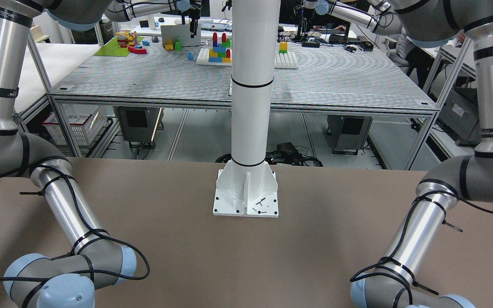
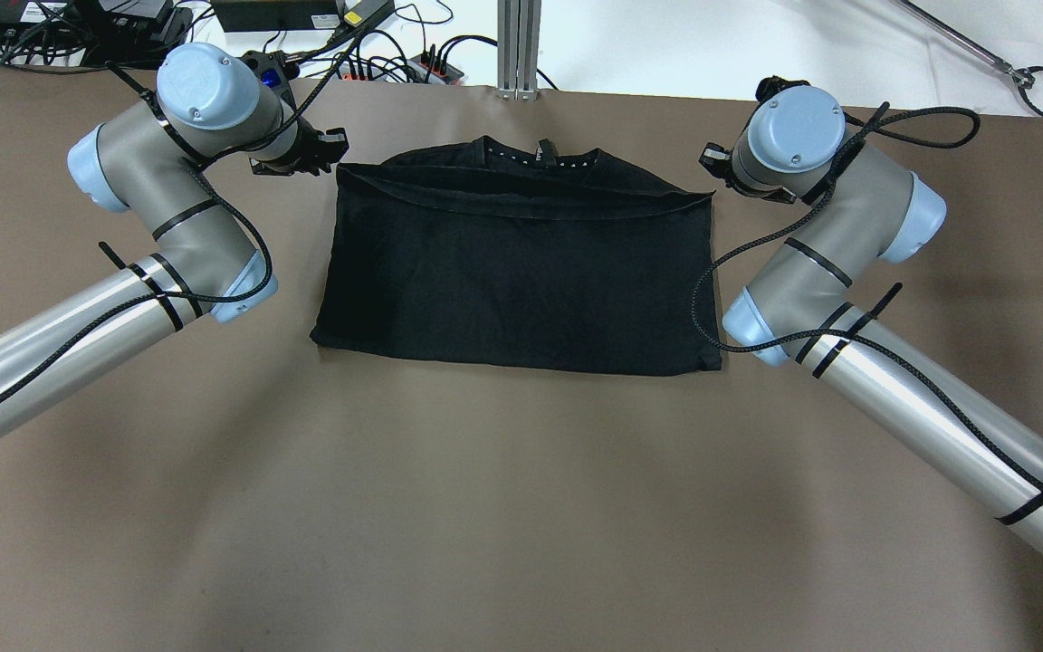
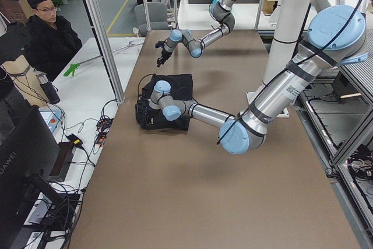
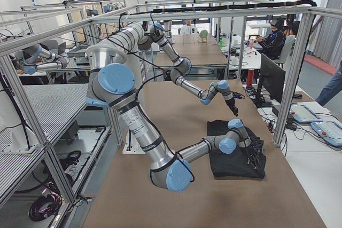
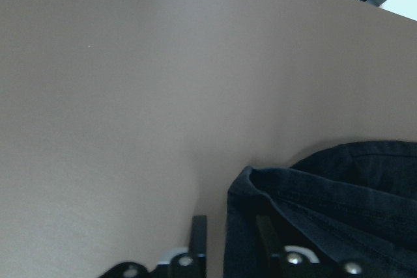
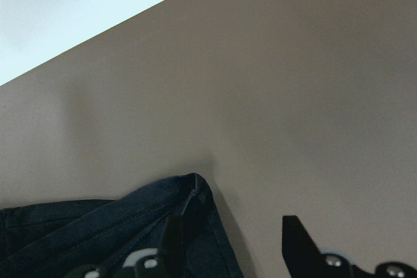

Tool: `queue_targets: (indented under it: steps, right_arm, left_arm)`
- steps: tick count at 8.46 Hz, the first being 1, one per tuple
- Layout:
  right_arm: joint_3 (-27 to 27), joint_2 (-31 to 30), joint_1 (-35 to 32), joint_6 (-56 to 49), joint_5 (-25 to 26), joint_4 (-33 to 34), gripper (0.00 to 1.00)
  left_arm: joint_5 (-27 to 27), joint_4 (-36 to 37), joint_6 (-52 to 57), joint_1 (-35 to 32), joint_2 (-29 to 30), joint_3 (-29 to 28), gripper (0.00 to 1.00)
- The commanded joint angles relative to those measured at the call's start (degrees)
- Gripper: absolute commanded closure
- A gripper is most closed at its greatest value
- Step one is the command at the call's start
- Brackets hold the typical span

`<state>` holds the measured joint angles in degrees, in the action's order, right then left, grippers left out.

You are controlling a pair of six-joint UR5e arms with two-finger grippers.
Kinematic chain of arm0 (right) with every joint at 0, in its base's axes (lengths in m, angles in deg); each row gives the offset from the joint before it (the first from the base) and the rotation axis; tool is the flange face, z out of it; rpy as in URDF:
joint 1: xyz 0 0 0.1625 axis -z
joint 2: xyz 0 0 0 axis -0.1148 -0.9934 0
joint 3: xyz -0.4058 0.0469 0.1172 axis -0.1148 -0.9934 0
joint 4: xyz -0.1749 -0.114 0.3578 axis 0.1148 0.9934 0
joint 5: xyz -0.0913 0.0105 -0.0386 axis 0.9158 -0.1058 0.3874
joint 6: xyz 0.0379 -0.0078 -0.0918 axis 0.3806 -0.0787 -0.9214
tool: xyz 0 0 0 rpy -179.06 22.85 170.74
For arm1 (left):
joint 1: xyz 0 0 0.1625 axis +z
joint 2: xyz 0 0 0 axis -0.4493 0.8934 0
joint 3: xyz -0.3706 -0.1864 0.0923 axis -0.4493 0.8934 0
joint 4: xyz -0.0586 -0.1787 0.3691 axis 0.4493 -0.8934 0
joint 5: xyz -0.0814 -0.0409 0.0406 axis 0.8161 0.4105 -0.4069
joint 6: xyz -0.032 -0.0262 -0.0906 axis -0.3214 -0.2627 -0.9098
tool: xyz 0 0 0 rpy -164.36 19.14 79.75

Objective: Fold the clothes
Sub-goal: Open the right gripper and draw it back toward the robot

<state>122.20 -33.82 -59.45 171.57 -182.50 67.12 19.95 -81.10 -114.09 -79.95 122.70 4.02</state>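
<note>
Clothes on this table come down to one black garment (image 2: 521, 263), lying flat as a wide rectangle on the brown table (image 2: 521, 507), toward the far edge from the robot and midway between its two arms. Its neckline (image 2: 540, 152) faces that far edge, and a folded band of fabric runs across just below it. The left gripper (image 2: 309, 154) sits low at the garment's far left corner; the left wrist view shows its jaws spread, one over bare table and the other over the cloth, with the hemmed corner between them. The right gripper (image 2: 714, 163) is at the far right corner, its jaws wide apart too, one over the corner's tip and the other over bare table. Cables (image 2: 377, 54) crowd the space beyond the table's far edge. From across the table, a white pillar (image 1: 250, 85) stands bolted to the tabletop between the arms. A person (image 3: 49, 33) sits off to the side.
</note>
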Motion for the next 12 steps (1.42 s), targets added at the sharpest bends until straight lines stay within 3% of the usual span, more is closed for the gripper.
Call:
queue_targets:
  steps: [1,2,5,7,9,12]
  right_arm:
    - [13.7,-9.7,1.9,1.9,-1.7,0.0,0.39]
    - [19.7,-15.5,3.7,2.0,-1.7,-0.2,0.39]
    - [23.9,-20.4,9.4,10.2,-1.3,-0.6,0.37]
    - [24.3,-22.4,11.5,12.3,-1.1,-1.4,0.36]
    - [24.0,-24.4,14.2,15.4,-0.7,-7.8,0.37]
    - [23.8,-24.3,15.8,19.0,-0.6,-7.9,0.37]
  left_arm:
    - [0.1,-0.3,-0.3,0.3,0.1,0.1,0.46]
    - [0.1,-0.3,-0.6,0.3,0.1,0.5,0.44]
    - [0.1,-0.1,-0.8,0.3,0.5,1.2,0.43]
    - [0.0,0.2,-0.8,0.4,1.1,1.2,0.43]
    - [-0.1,0.4,-0.9,0.4,1.8,1.3,0.43]
    - [-0.4,0.5,-1.1,0.5,2.9,1.2,0.43]
